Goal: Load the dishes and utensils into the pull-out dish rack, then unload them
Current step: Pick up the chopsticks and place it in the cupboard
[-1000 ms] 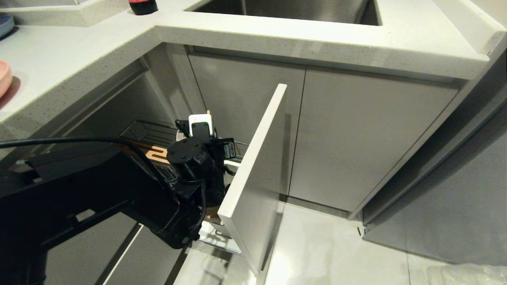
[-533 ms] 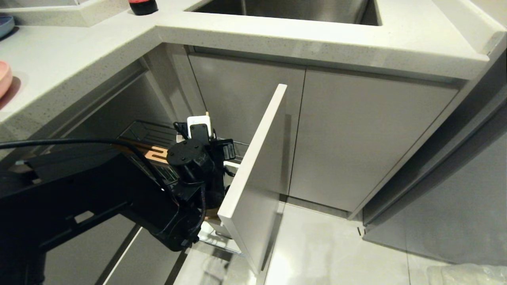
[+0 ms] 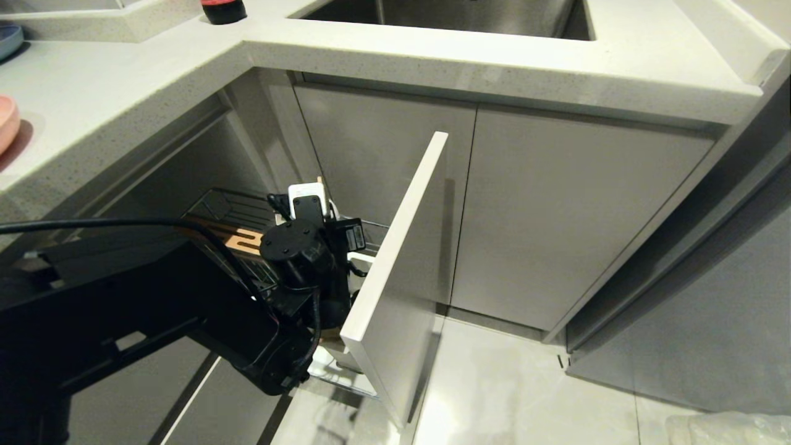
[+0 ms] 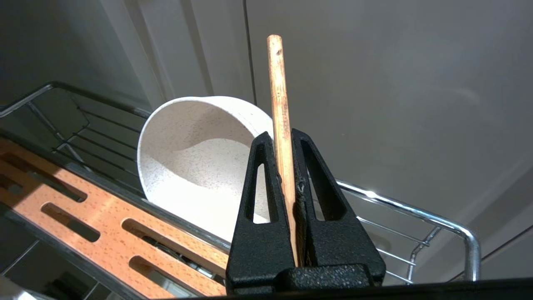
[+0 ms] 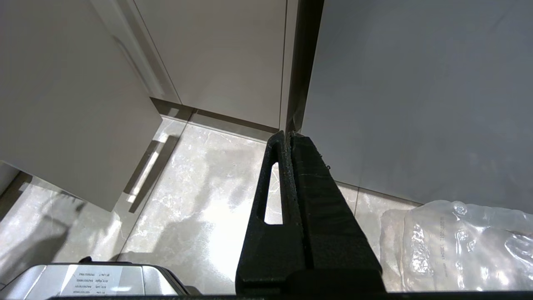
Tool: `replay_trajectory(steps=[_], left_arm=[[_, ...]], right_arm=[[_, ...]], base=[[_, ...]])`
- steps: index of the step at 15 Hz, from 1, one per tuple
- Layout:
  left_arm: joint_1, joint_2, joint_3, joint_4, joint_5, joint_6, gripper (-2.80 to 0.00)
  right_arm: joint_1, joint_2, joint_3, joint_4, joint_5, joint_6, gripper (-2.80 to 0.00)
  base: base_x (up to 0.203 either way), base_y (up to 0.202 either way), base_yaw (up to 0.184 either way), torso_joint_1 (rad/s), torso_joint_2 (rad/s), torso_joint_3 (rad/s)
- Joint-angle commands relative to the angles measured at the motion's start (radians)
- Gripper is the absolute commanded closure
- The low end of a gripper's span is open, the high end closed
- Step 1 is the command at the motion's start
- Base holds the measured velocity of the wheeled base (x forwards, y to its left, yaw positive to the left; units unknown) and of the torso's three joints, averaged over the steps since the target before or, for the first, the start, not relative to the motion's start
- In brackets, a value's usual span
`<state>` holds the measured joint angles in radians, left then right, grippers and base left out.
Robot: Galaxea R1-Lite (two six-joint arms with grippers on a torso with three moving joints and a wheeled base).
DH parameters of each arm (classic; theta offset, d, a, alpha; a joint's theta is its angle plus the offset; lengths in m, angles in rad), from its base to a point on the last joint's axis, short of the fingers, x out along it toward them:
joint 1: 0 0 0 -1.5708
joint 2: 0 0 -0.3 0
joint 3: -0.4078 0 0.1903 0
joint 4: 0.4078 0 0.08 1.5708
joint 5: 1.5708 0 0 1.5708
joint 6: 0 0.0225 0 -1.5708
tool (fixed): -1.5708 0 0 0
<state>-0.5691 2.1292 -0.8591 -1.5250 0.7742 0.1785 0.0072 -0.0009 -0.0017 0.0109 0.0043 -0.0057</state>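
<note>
One mirrored, unreadable label (image 5: 92, 278)

Only two patches of print show near the right gripper, and neither can be read. A white label (image 5: 93, 280) on the grey metal housing (image 5: 50, 283) beside the right gripper (image 5: 287, 137) carries rows of small mirrored characters. The crinkled clear plastic bag (image 5: 462, 246) on the floor near that gripper bears a faint line of digits.
</note>
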Motion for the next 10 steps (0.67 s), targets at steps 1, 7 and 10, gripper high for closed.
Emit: replay_trajectory(steps=[1, 7, 10], left_arm=[[0.000, 0.011, 0.002, -0.005, 0.008, 0.001, 0.00], [0.000, 0.009, 0.000, -0.005, 0.007, 0.003, 0.00], [0.000, 0.001, -0.003, -0.005, 0.007, 0.004, -2.80]], right_arm=[[0.000, -0.001, 0.000, 0.000, 0.000, 0.000, 0.00], [0.000, -0.001, 0.000, 0.000, 0.000, 0.000, 0.00], [0.000, -0.001, 0.000, 0.000, 0.000, 0.000, 0.00]], base=[[0.000, 0.000, 0.000, 0.000, 0.00, 0.000], [0.000, 0.000, 0.000, 0.000, 0.00, 0.000], [0.000, 0.000, 0.000, 0.000, 0.00, 0.000]])
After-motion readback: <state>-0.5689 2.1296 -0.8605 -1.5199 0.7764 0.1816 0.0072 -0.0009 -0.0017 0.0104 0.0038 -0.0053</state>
